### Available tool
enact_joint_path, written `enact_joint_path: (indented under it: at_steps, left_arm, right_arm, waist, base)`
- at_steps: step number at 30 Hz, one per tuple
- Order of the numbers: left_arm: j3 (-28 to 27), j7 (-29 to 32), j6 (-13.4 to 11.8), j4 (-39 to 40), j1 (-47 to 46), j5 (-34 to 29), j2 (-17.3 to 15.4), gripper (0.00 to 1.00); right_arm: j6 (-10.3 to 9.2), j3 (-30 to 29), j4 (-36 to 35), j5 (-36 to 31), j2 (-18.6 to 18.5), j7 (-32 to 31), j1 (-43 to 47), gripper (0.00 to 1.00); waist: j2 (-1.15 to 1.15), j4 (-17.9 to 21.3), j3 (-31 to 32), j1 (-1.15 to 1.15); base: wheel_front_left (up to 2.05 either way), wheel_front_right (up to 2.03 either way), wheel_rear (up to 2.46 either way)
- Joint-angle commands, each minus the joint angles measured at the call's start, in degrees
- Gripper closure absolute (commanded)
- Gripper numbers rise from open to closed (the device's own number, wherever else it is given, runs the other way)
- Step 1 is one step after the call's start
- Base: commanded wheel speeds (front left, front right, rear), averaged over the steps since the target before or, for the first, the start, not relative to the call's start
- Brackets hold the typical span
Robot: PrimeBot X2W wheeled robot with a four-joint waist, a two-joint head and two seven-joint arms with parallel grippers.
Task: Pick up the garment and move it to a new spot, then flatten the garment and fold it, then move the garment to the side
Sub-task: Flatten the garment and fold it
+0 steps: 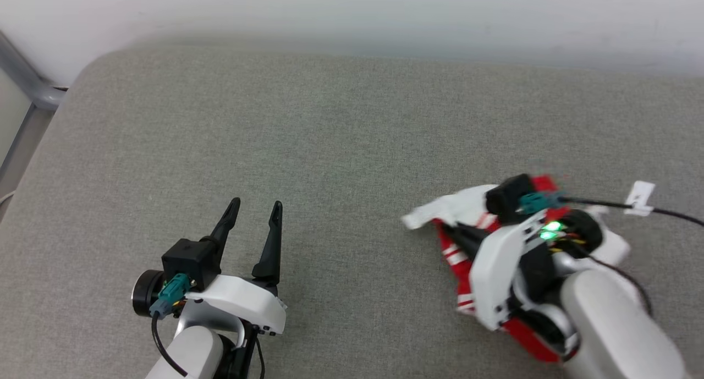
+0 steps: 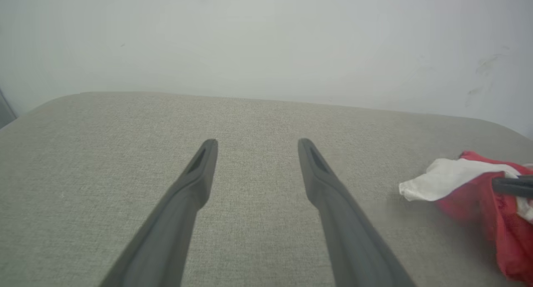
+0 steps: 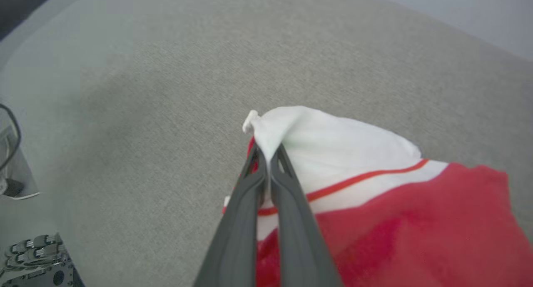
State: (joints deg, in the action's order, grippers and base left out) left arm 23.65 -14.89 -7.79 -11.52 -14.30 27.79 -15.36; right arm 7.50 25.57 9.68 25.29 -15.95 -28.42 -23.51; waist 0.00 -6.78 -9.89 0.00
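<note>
Garment (image 3: 374, 220) crumpled — pinched for pickup.
Right tool (image 3: 268, 155) clamped on the white sleeve fold (image 3: 325, 137), likely the easiest raised edge; left tool (image 1: 256, 204) apart, idle, well clear.

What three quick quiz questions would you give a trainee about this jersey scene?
1. True or false: the left gripper holds the red jersey T-shirt.
2. Which part of the shirt does the right gripper pinch? A, the red body; B, the white sleeve; C, a neck label.
3. In a word or two, how does the shirt lie: spread flat or bunched up?

Key: 1 false, its fingers stand open and apart from the shirt. 2 B. 3 bunched up.
</note>
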Motion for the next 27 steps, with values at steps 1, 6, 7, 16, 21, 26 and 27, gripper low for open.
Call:
enact_joint_path:
  at_steps: [1, 6, 7, 16, 21, 26, 27]
  left_arm:
    - [-0.1, -0.4, -0.2, 0.1, 0.5, -0.3, -0.1, 0.0]
    - [0.2, 0.1, -0.3, 0.6, 1.0, -0.1, -0.6, 0.0]
    - [0.3, 0.2, -0.4, 0.7, 1.0, 0.0, -0.6, 0.0]
    - [0.7, 0.4, -0.7, 0.6, 1.9, 0.5, -0.8, 0.0]
    - [0.7, 0.6, -1.1, 0.3, 3.1, 0.9, -1.1, 0.0]
    - [0.9, 1.0, -1.6, 0.3, 4.5, 1.1, -1.2, 0.0]
    - [0.9, 1.1, -1.7, 0.3, 4.8, 1.2, -1.3, 0.0]
  right_arm:
    - [-0.02, 1.5, -1.2, 0.4, 1.1, 1.0, -0.3, 1.0]
    - [-0.03, 11.3, -4.0, 3.0, 2.8, 2.6, 2.7, 1.0]
    - [-0.03, 12.5, -3.6, 3.6, 2.9, 2.7, 3.4, 1.0]
    - [-0.03, 14.1, -0.1, 5.5, 4.8, 11.9, 6.7, 0.0]
    - [-0.03, 10.7, -2.6, 3.4, 6.7, 23.5, 8.3, 0.0]
    - [-0.03, 2.4, -4.3, -0.5, 8.3, 30.0, 11.8, 0.0]
    - [-0.03, 0.0, -4.6, -1.5, 8.8, 30.7, 12.8, 0.0]
  waist:
    - [0.0, 0.2, 0.4, 0.0]
    - [0.0, 0.2, 0.8, 0.0]
    - [0.0, 0.2, 0.8, 0.0]
    - [0.0, 0.4, 1.3, 0.0]
    - [0.0, 1.1, 3.1, 0.0]
    - [0.0, 1.9, 5.4, 0.0]
    - [0.0, 2.0, 5.9, 0.0]
  base:
    - [0.0, 0.0, 0.0]
    - [0.0, 0.0, 0.0]
    - [0.0, 0.0, 0.0]
    - [0.0, 0.0, 0.0]
    - [0.0, 0.0, 0.0]
    - [0.0, 0.0, 0.0]
    - [0.0, 0.0, 0.0]
